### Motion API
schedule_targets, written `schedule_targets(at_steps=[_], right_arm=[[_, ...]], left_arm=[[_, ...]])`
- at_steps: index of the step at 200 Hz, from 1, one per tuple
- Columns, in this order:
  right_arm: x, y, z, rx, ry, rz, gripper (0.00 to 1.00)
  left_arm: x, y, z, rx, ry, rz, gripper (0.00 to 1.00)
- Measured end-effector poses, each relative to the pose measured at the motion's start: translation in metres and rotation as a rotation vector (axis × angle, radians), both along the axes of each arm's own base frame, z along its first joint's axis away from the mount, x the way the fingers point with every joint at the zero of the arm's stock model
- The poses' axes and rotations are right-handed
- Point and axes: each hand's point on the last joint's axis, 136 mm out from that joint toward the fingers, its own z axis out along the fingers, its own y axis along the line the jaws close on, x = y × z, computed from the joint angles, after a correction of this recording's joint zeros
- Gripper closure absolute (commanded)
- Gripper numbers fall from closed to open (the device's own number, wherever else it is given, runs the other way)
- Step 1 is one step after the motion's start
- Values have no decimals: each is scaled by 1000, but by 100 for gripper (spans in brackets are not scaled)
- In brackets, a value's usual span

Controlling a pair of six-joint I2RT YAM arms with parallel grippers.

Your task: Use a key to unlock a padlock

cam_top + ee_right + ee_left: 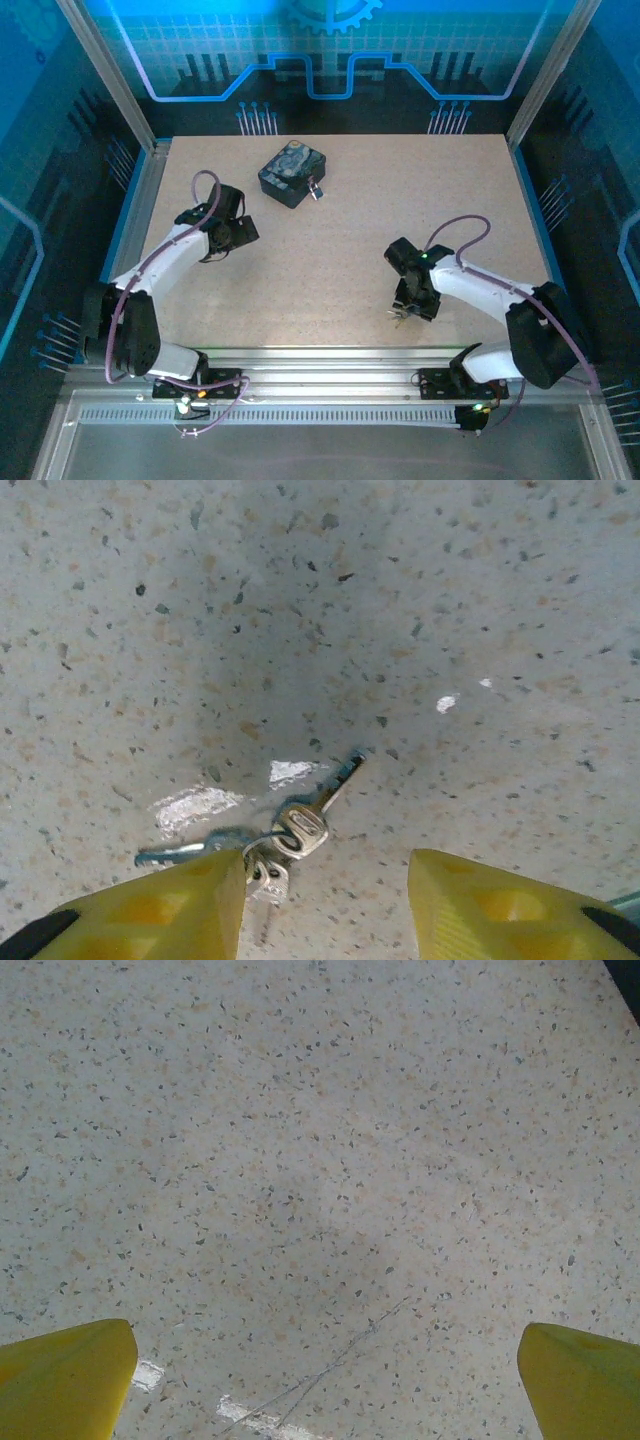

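Note:
A bunch of small silvery keys on a ring, the key [302, 827], lies flat on the speckled table, seen in the top view as the key [397, 315] near the front right. My right gripper [325, 905] hangs low over it, its jaws apart. The left yellow finger [160, 910] covers the edge of the bunch; the right finger [500, 910] is clear of it. The padlock [315, 188] hangs at the right side of a dark blue tin box [290, 172] at the back. My left gripper [325, 1385] is wide open over bare table, in the top view left gripper [243, 228] left of centre.
White glints of light lie beside the keys. The table's metal rail [320, 360] runs along the near edge, close to my right gripper [410, 308]. Frame posts stand at the back corners.

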Motion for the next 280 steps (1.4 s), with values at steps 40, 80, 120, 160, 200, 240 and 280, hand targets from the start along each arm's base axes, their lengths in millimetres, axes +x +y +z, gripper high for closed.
schedule_targets(at_steps=[40, 80, 120, 160, 200, 240, 280], right_arm=[[8, 9, -7, 29, -10, -37, 58], [7, 11, -16, 33, 4, -69, 61], [6, 9, -17, 28, 2, -91, 68], [6, 5, -18, 21, 5, -102, 78], [19, 9, -17, 15, 10, -87, 80], [48, 19, -16, 18, 5, -57, 82], [89, 33, -14, 26, -38, -26, 82]], left_arm=[[1, -1, 0, 3, 2, -11, 1], [2, -1, -1, 12, 9, -26, 1], [7, -2, 9, 13, -8, -35, 1], [10, -3, 15, 11, -20, -36, 1], [9, -3, 14, 12, -16, -36, 1], [9, -4, 15, 12, -16, -38, 1], [12, -4, 22, 13, -23, -37, 1]])
